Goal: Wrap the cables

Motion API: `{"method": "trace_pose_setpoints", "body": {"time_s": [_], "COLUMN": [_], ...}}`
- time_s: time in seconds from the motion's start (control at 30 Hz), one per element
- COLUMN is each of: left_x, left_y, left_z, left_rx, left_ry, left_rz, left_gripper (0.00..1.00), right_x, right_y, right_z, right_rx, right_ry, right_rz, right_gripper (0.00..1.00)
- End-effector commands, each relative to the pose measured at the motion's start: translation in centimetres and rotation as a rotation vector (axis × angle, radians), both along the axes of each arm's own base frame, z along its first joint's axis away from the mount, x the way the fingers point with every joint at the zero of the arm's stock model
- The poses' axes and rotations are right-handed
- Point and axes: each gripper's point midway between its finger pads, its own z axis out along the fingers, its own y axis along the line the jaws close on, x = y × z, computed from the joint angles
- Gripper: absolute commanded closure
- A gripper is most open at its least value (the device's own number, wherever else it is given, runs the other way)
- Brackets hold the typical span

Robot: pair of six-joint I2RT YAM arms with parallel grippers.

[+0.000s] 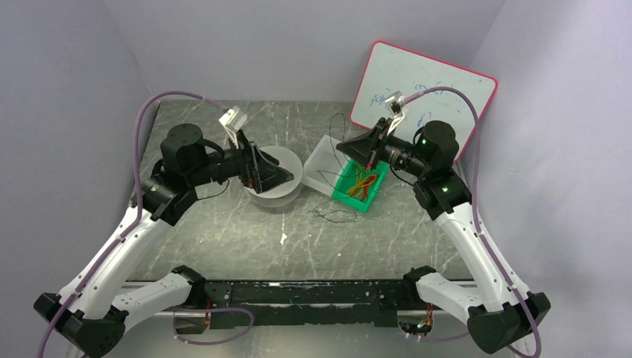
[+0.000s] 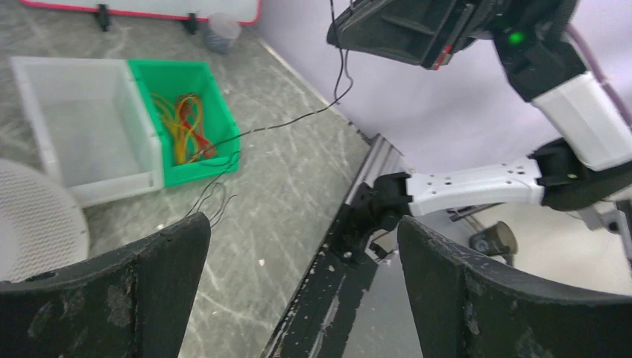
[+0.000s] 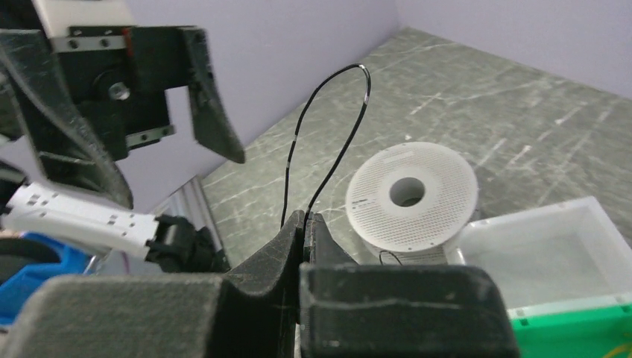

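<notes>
Fingers (image 3: 287, 242) of right gripper (image 3: 305, 224) pressed together, pinching black cable (image 3: 294, 138) above green bin (image 2: 170, 73); coloured cables (image 2: 186, 123) lie inside it. Left gripper (image 2: 302, 253) spread wide, empty, off the bin's left side. Risk: thin limp cable slips the pinch, or its tail snags the bin rim.

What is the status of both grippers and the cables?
Left gripper open, empty, beside white perforated round spool. Right gripper shut on thin black cable, held up. Yellow and orange-red cables in green plastic bin. No obstacle seen.
</notes>
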Motion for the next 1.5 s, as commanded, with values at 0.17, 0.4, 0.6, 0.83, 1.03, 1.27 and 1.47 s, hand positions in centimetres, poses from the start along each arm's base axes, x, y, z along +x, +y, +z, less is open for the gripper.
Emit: {"method": "trace_pose_setpoints", "body": {"time_s": [0.17,0.4,0.6,0.83,1.03,1.27,1.47], "left_x": [-1.4,-2.6,-2.3,-2.1,-1.3,-1.0,-1.1], "left_y": [-3.5,-5.9,-8.0,-9.4,-10.1,-10.6,-11.0], "left_z": [3.0,4.0,2.2,1.6,1.8,2.2,2.5], "left_rx": [-0.203,-0.28,-0.253,-0.302,-0.348,-0.37,-0.378], "left_ry": [-0.008,-0.005,0.021,0.004,-0.021,-0.047,-0.055], "left_rz": [-0.239,-0.325,-0.306,-0.275,-0.24,-0.229,-0.246], "left_gripper": [0.05,0.06,0.09,0.14,0.19,0.24,0.36], "right_x": [-4.7,-5.0,-5.2,-5.2,-4.9,-3.9,-3.5], "right_y": [1.8,2.0,2.3,2.6,2.8,2.6,2.2], "right_z": [3.4,2.6,2.9,2.9,3.0,2.5,2.3], "right_rx": [0.06,0.057,0.084,0.115,0.134,0.148,0.17], "right_ry": [-0.089,-0.062,-0.045,0.007,0.074,0.164,0.177], "right_rz": [0.248,0.245,0.243,0.225,0.187,0.102,0.056], "right_gripper": [1.0,1.0,1.0,1.0,1.0,1.0,1.0]}}
